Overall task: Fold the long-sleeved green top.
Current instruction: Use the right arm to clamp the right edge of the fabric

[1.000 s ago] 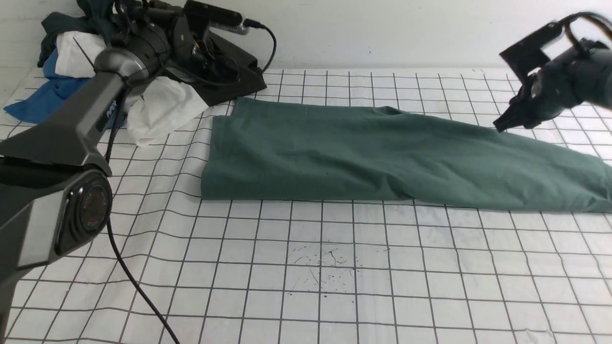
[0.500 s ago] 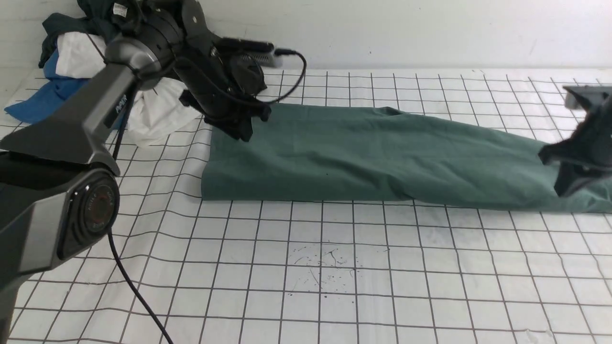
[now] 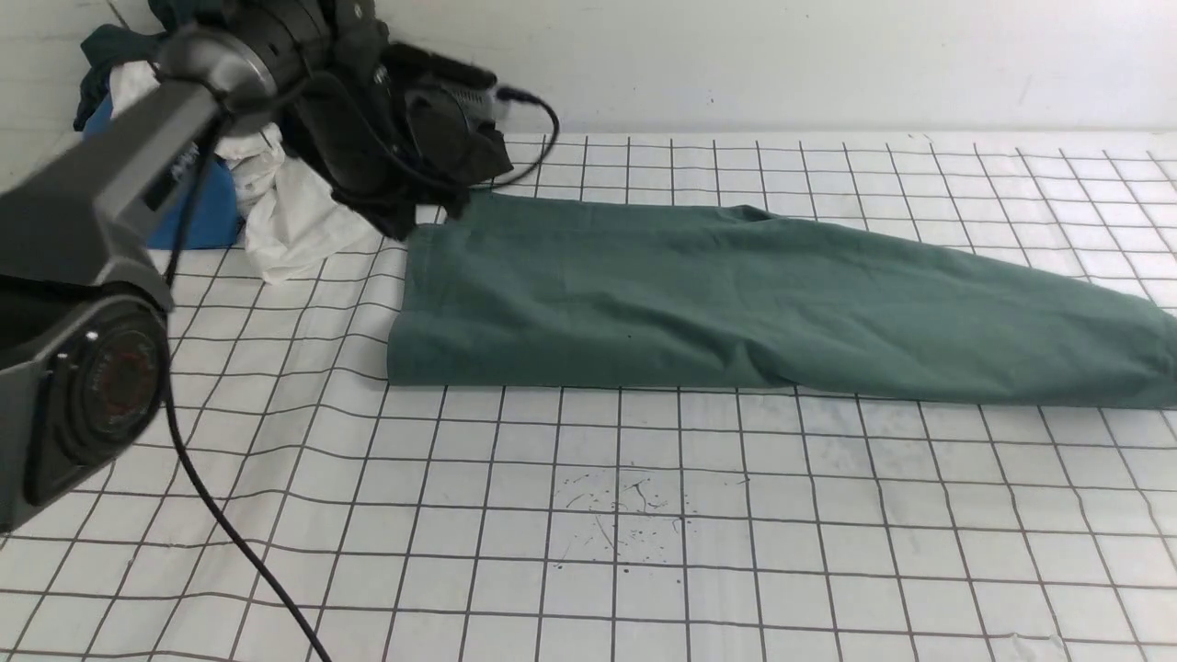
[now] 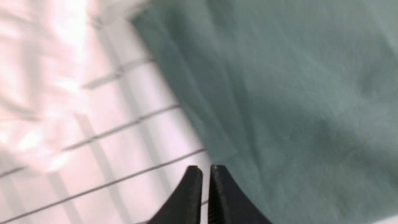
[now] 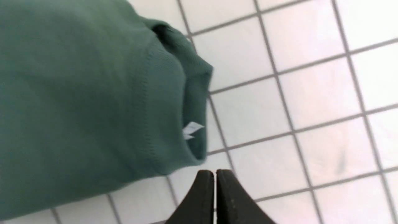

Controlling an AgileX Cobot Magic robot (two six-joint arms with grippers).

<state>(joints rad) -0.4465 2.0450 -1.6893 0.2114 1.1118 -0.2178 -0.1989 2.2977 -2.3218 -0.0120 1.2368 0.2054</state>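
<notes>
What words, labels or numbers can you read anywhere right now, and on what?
Nothing reads clearly.
Lettering on the left arm: blurred, unreadable.
Ring of marks on the joint cap: too small to read.
White tag at the ribbed neck of the green long-sleeved top: no legible print.

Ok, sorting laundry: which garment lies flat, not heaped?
The green long-sleeved top, stretched across the grid; the white garment and the blue garment are bunched at far left.
</notes>
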